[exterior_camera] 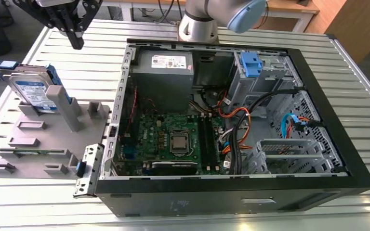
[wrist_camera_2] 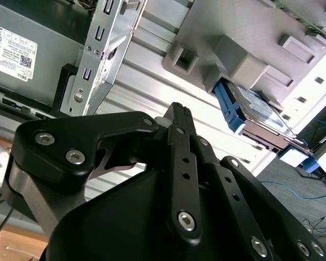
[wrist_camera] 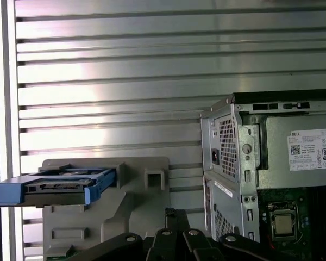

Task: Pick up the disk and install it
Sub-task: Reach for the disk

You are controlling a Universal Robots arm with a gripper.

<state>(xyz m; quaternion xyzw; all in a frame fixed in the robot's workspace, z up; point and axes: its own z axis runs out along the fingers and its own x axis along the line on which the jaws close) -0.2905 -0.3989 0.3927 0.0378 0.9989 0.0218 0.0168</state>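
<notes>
The disk [exterior_camera: 34,94] stood unpicked at the stand's [exterior_camera: 63,144] corner, nothing installed yet. The gripper [exterior_camera: 76,44] hovered nearby, pressed together, empty.

Bright light from above puts broad white glare bands on the slatted metal table [wrist_camera: 108,70] in the first wrist view. The open computer case [exterior_camera: 236,192] is shadowed inside.

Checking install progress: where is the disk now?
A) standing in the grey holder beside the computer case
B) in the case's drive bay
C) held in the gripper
A: the disk stands on edge in the grey holder, outside the computer case, with the gripper hanging apart from it.
</notes>
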